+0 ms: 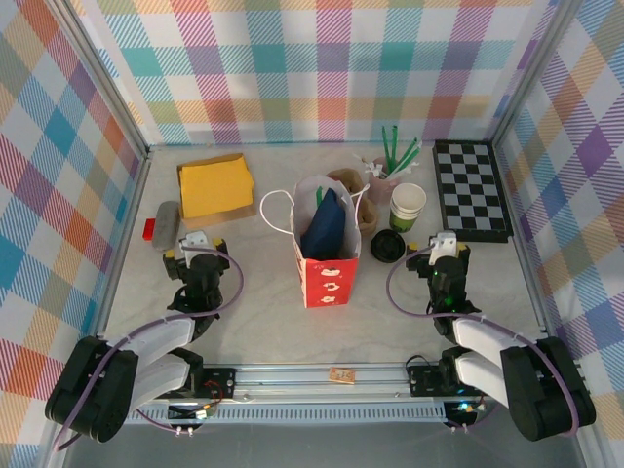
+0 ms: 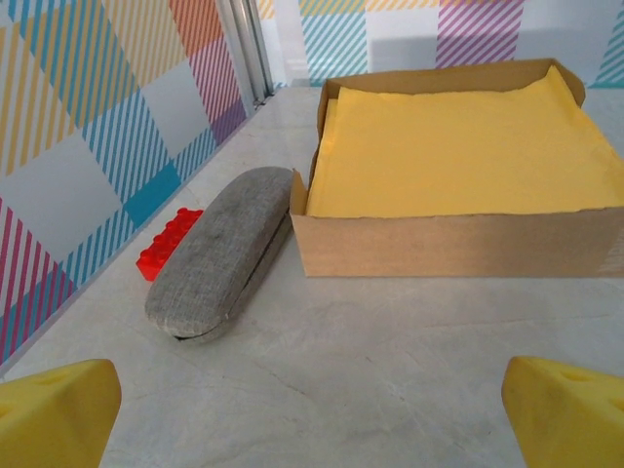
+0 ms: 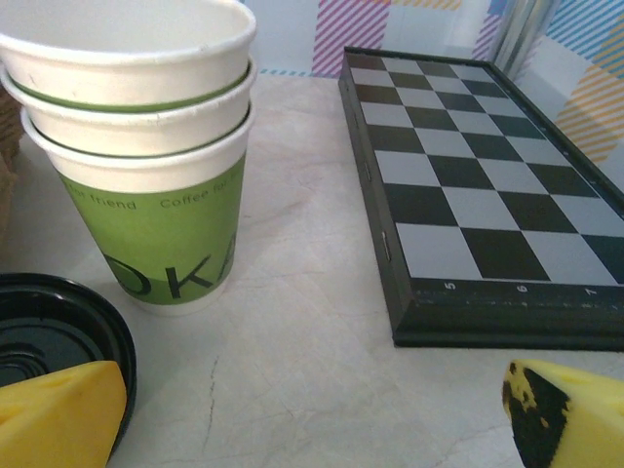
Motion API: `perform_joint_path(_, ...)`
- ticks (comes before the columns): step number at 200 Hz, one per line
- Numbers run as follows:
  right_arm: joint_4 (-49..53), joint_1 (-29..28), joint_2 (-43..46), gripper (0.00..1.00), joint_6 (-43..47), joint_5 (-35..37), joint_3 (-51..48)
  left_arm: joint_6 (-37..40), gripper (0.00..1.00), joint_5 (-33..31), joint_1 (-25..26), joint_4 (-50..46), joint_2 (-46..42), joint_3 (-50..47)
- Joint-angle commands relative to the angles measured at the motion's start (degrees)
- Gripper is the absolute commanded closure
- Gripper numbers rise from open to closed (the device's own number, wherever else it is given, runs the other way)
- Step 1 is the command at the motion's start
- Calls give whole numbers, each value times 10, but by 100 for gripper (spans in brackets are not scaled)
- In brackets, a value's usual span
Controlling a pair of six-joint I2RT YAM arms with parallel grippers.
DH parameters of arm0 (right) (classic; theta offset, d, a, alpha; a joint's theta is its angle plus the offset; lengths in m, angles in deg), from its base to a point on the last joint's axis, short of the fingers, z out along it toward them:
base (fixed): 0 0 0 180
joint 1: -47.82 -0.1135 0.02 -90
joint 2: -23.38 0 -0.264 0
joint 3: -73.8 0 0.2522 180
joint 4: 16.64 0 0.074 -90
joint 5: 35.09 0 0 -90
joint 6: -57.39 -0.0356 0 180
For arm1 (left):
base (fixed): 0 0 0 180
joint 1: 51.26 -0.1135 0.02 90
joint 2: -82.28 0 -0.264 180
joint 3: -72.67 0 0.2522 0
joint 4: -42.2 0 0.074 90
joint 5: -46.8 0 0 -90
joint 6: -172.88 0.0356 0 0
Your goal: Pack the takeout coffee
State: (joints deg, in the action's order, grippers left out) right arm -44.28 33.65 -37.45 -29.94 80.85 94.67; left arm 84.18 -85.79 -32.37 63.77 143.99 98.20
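No lidded coffee cup is in view. A stack of lidless green-and-cream paper cups (image 3: 156,146) stands right of the bag, also seen from above as cups (image 1: 408,207). A loose black lid (image 3: 49,336) lies in front of them on the table, lid (image 1: 387,246). The red paper bag (image 1: 327,255) stands upright mid-table with a dark blue item inside. My right gripper (image 3: 312,409) is open just near the cups and lid, touching neither; from above, the right gripper (image 1: 446,244). My left gripper (image 2: 312,409) is open over bare table; from above, the left gripper (image 1: 193,244).
A cardboard box of yellow napkins (image 2: 458,156) and a grey glasses case (image 2: 224,249) with a red brick (image 2: 166,244) lie ahead of the left gripper. A folded chessboard (image 3: 468,175) sits at the right. A cup of green sticks (image 1: 390,166) stands behind the cups.
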Motion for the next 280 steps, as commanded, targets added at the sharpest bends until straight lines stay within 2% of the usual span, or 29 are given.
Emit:
perform_joint_path(1, -61, 4, -5, 1, 9, -14, 7, 4, 0, 17, -13, 48, 12, -3)
perform_joint_path(87, -132, 7, -60, 1, 23, -26, 8, 12, 0, 35, -29, 119, 53, -9)
perform_joint_path(122, -169, 10, -86, 1, 24, -33, 7, 18, 0, 50, -34, 182, 71, -27)
perform_joint_path(164, -169, 20, -108, 1, 11, -50, 23, 15, 0, 65, -48, 225, 96, -31)
perform_joint_path(254, -293, 37, -217, 1, 14, -63, 24, 0, 0, 94, -73, 294, 149, -31)
perform_joint_path(280, -331, 37, -251, 1, 15, -66, 21, -7, 0, 104, -78, 339, 186, -35)
